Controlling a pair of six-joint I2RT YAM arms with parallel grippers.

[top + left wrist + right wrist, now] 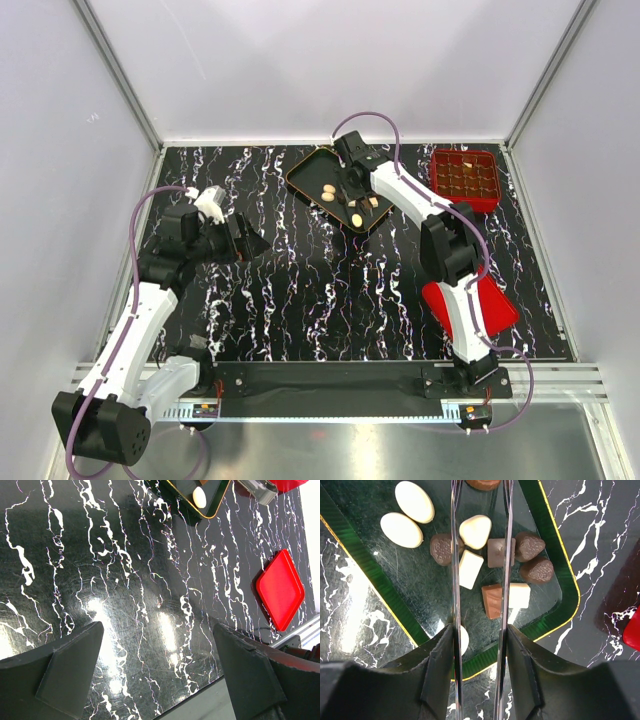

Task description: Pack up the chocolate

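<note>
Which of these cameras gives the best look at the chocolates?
The right wrist view: the chocolates fill it, shapes and colours clear. The top view shows pale specks in the tray; the left wrist view, one cream piece.

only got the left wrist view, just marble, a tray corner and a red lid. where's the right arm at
Observer: The right gripper hangs over the black tray, right above the chocolates.
Operator: is it holding one
Observer: I can't tell. A brown piece sits between its thin fingers at the very top edge of the right wrist view, and the contact itself is cut off.
Operator: and where's the box
Observer: The red gridded box stands open at the far right of the table, to the right of the tray.
</note>
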